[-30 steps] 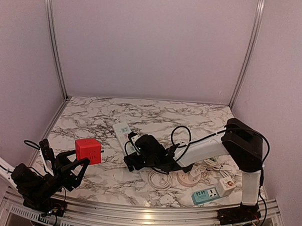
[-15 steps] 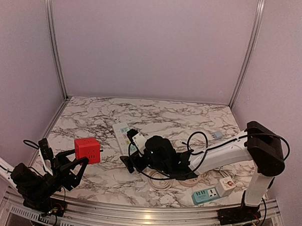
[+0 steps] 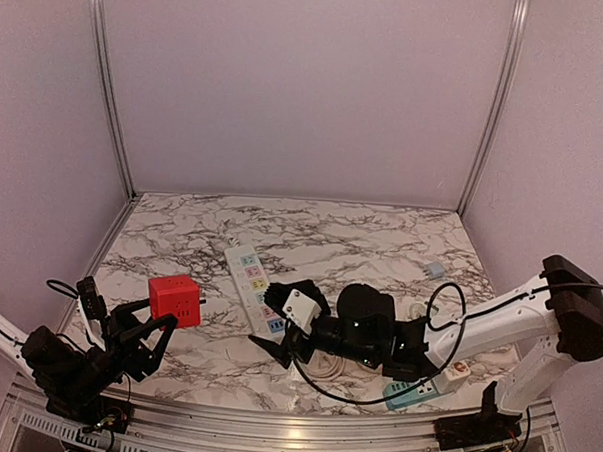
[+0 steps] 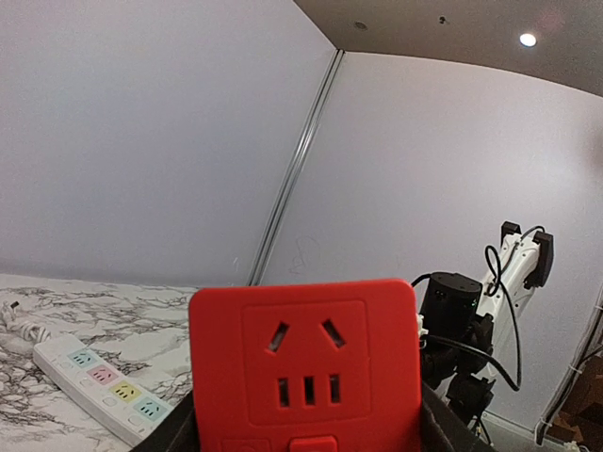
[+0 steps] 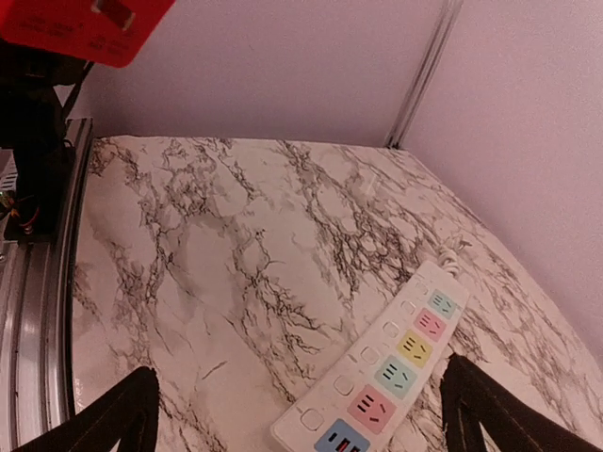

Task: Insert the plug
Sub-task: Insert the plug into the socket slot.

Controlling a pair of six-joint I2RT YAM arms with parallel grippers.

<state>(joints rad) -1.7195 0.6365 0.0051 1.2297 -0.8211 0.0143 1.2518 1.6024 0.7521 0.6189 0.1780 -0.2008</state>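
A red cube socket (image 3: 174, 299) is held above the table's left front, and my left gripper (image 3: 165, 318) is shut on it. In the left wrist view its socket face (image 4: 306, 363) fills the lower middle, clamped between the left gripper (image 4: 306, 435) fingers. My right gripper (image 3: 281, 317) is held well above the table near the white power strip (image 3: 249, 276), pointing left. In the right wrist view the right gripper (image 5: 297, 414) is open wide and empty, with the strip (image 5: 391, 381) and bare marble between its fingers. The plug is hidden; only a white coiled cord (image 3: 320, 365) shows under the right arm.
A teal socket block (image 3: 407, 394) and a white adapter (image 3: 455, 370) lie at the front right beside the right arm. A small grey-blue piece (image 3: 436, 269) sits at the right rear. Walls enclose the table on three sides. The red cube (image 5: 85, 28) shows at the right wrist view's top left.
The right arm has folded down flat and stretched out to the right. Its gripper has risen clearly higher above the table, still open. The left arm and red cube have not moved.
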